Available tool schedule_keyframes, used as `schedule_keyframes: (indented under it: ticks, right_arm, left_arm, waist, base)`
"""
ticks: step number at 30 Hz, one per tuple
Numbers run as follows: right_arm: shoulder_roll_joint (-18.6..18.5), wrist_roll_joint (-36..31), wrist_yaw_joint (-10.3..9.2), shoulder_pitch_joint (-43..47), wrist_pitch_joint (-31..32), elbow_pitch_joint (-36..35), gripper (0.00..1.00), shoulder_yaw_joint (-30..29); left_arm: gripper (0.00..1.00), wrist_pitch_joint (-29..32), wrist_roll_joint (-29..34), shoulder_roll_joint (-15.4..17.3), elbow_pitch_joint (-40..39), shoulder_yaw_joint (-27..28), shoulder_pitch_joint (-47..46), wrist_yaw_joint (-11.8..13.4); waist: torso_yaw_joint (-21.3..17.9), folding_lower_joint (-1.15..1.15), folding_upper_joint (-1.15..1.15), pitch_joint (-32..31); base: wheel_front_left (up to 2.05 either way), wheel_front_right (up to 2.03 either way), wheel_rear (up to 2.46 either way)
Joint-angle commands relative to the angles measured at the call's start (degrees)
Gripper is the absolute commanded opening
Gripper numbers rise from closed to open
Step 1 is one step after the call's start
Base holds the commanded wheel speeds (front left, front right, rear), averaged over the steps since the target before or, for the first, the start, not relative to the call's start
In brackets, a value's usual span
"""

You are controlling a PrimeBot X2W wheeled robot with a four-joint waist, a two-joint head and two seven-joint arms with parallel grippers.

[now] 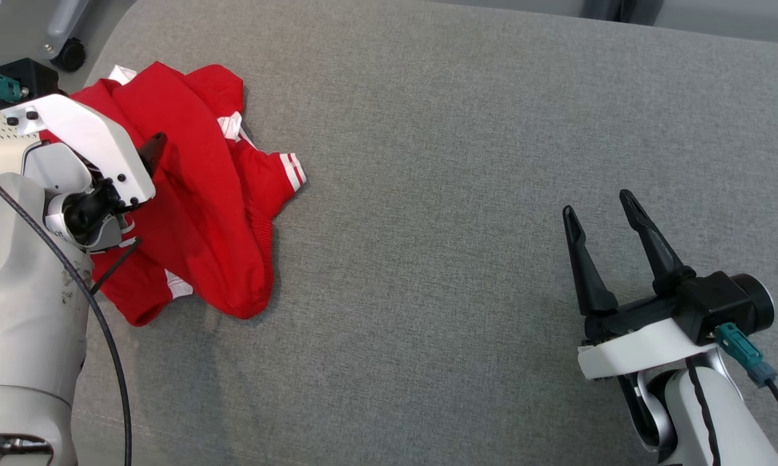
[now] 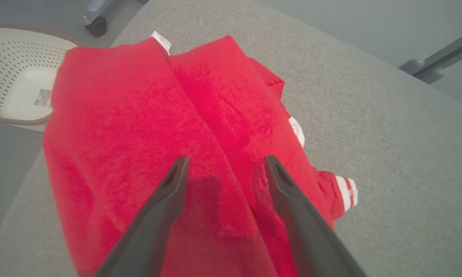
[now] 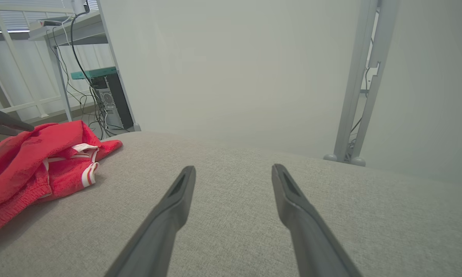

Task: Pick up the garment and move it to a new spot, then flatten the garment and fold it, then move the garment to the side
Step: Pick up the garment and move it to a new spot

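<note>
At far left, off the gray cushion edge: white perforated basket. Next, left gripper over red garment, fingers spread, nothing pinched; contact with cloth unclear. Garment crumpled at left end of cushion, white-striped cuffs showing. At right, well apart from garment, right gripper spread wide, empty, above bare cushion, fingers pointing up the head view.

It looked like a lab or office: a computer tower with tangled cables under a desk, beside a metal post.
</note>
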Motion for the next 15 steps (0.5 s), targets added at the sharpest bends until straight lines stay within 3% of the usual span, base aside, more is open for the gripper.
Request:
schedule_keyframes:
  ticks: [1, 14, 15]
  right_arm:
    - [-0.54, 0.22, 0.11, -0.69, -0.32, -0.03, 1.00, -0.06]
    - [-0.52, 0.21, 0.11, -1.01, -0.32, 0.16, 1.00, -0.65]
    - [-0.51, 0.20, 0.11, -1.03, -0.32, 0.20, 1.00, -0.67]
  left_arm:
    - [1.00, -0.25, 1.13, 0.49, 1.39, -0.73, -1.55, 0.84]
    - [1.00, -0.13, 2.00, -0.35, 8.36, -2.83, -4.40, 1.08]
    - [0.95, 0.06, 2.00, -0.44, 8.86, -3.00, -4.48, 0.92]
  waist:
    - [-0.45, 0.00, 0.00, 0.53]
    - [-0.44, 0.00, 0.00, 1.50]
    - [-0.39, 0.00, 0.00, 1.53]
  base:
    - [0.00, 0.00, 0.00]
    - [0.00, 0.00, 0.00]
    - [0.00, 0.00, 0.00]
